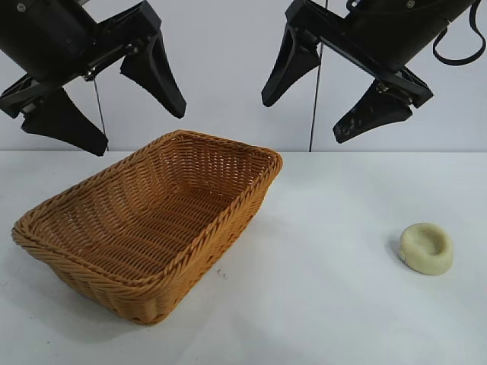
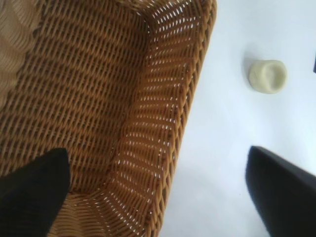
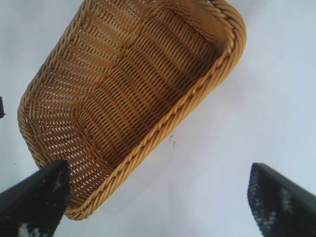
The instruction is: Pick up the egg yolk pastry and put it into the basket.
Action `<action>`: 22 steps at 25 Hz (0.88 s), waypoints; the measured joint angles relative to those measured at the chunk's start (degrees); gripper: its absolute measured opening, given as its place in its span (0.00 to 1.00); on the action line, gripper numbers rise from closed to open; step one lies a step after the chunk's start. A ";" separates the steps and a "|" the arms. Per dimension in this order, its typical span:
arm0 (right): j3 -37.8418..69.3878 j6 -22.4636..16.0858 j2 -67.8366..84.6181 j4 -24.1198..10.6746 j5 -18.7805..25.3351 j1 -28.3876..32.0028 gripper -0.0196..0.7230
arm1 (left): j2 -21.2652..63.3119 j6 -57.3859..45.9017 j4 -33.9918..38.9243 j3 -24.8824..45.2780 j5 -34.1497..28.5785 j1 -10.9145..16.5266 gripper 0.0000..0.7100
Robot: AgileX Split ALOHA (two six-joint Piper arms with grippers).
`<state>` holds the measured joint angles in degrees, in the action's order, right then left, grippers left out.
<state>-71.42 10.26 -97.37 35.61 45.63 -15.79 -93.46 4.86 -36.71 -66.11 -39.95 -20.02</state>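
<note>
We had the basket (image 1: 148, 228) sitting in the left half of the frame on the white table (image 1: 319, 304), angled so one corner pointed toward the lower middle, and as far as we could see there was nothing in it, just bare orange-brown weave on the floor and sloping sides. The egg yolk pastry (image 1: 427, 248) was way over at the right, lower-middle of the frame, flat on the table with its dented top up, well apart from the basket. Both arms were up high. The left gripper (image 1: 125, 114) hung in the upper left above the basket's far end, jaws spread wide, gripping nothing. The right gripper (image 1: 308, 114) was in the upper right, jaws also wide open and empty, well above the pastry.
</note>
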 joint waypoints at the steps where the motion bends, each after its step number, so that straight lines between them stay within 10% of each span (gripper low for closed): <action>1: 0.00 0.00 0.00 0.00 0.00 0.00 0.96 | 0.00 0.00 -0.07 -0.11 -0.13 0.22 0.98; 15: 0.00 0.00 0.00 0.00 -0.07 0.00 0.96 | 11.32 -19.69 12.37 -0.35 -8.48 3.04 0.98; 22: 0.00 0.00 0.00 0.00 -0.18 0.00 0.96 | 12.69 -41.17 23.95 0.07 -11.38 -1.28 0.98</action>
<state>-71.42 10.26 -97.37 35.61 45.45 -15.79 -80.77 -36.31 -12.76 -66.04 -51.33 -21.30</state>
